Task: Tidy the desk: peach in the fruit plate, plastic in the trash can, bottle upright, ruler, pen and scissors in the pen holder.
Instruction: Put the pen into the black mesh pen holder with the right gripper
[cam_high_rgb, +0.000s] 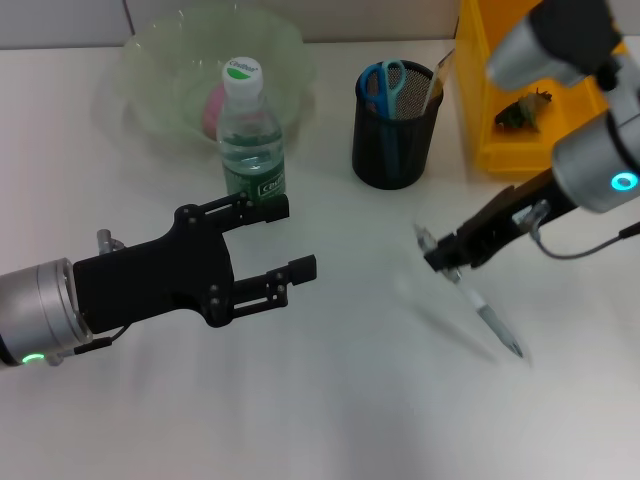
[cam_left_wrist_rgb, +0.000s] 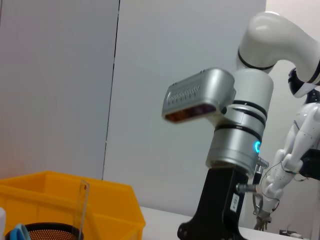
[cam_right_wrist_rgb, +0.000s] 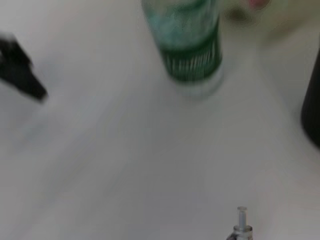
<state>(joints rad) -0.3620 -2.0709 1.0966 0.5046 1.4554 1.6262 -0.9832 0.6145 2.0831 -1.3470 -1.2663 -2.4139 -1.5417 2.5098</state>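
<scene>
Right gripper (cam_high_rgb: 447, 252) clamps pen (cam_high_rgb: 487, 315); left gripper (cam_high_rgb: 290, 238) agape — bottle (cam_high_rgb: 249, 135) label partly readable.

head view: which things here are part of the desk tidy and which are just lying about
Part of the job:
pen, held in the right gripper
pen holder, scissors already in it
bottle, upright
fruit plate with the peach
yellow trash bin

Just there:
left gripper, jaws open, holding nothing
</scene>
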